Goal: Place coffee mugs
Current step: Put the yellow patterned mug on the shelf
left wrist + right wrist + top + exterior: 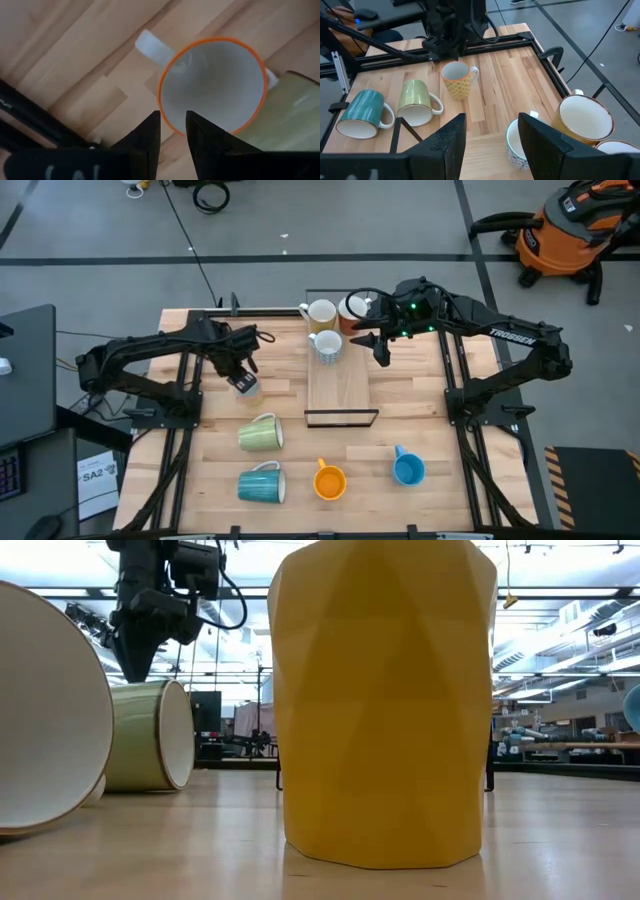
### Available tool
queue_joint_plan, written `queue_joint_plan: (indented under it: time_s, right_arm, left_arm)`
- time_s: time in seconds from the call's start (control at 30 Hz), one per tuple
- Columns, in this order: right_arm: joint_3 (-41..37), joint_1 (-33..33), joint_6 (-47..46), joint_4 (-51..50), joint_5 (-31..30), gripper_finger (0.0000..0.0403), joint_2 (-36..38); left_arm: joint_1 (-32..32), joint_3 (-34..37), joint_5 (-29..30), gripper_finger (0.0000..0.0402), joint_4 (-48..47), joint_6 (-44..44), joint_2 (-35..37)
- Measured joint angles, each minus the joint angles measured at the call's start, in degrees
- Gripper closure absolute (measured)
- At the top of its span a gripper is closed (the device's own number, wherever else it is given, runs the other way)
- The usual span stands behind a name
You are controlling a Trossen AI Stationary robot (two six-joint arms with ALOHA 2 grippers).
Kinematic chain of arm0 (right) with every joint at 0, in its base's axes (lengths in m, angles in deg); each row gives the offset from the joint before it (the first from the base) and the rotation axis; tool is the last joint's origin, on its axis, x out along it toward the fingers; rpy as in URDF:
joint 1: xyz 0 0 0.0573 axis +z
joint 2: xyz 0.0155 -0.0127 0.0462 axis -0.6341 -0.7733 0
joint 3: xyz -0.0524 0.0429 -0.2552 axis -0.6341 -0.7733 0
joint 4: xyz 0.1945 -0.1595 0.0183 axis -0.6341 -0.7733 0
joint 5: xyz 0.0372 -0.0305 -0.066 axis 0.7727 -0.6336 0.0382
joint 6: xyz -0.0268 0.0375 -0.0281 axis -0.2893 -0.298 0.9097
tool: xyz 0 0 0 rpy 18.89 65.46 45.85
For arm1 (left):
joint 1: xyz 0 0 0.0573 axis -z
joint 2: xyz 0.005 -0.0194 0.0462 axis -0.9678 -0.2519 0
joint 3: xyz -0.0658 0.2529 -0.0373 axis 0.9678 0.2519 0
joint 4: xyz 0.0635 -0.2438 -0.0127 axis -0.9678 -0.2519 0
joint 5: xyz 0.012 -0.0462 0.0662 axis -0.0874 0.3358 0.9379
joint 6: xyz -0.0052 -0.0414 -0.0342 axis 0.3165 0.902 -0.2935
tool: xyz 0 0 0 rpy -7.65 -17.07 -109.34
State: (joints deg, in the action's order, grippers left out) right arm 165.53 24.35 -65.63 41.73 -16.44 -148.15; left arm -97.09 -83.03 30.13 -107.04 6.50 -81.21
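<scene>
The table (420, 430) carries a tray (340, 385) holding a tan mug (320, 313) and a patterned blue-white mug (328, 346), just below the right fingers (490, 137), which stand spread and empty. The left fingers (172, 132) are above the orange rim of a yellow-patterned mug (212, 85), neither inside yet. Beyond them lie a green mug (260, 433) and teal mug (260, 484).

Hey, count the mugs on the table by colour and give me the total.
Teal mug: 1
Green mug: 1
Orange mug: 1
Blue mug: 1
Yellow patterned mug: 1
White-and-blue mug: 1
Cream mug: 1
Reddish mug, partly hidden: 1
Total: 8
</scene>
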Motion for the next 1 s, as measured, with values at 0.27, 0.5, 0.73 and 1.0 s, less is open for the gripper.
queue_joint_plan:
  time_s: [0.27, 0.5, 0.73, 1.0]
  right_arm:
    - [0.0, 0.0, 0.0, 0.0, 0.0, 0.0217, 0.0]
    - [0.0, 0.0, 0.0, 0.0, 0.0, 0.0218, 0.0]
    - [0.0, 0.0, 0.0, 0.0, 0.0, 0.0217, 0.0]
    - [0.0, 0.0, 0.0, 0.0, 0.0, 0.0218, 0.0]
  left_arm:
    - [0.0, 4.0, 0.5, 0.0303, 3.3, 0.0, 0.0]
    - [0.0, 8.2, 0.5, 0.0304, 7.6, 2.2, 0.0]
    - [0.0, 8.5, 0.7, 0.0359, 9.7, 1.6, 0.0]
    - [0.0, 7.1, 0.9, 0.0381, 12.2, -9.3, -0.1]
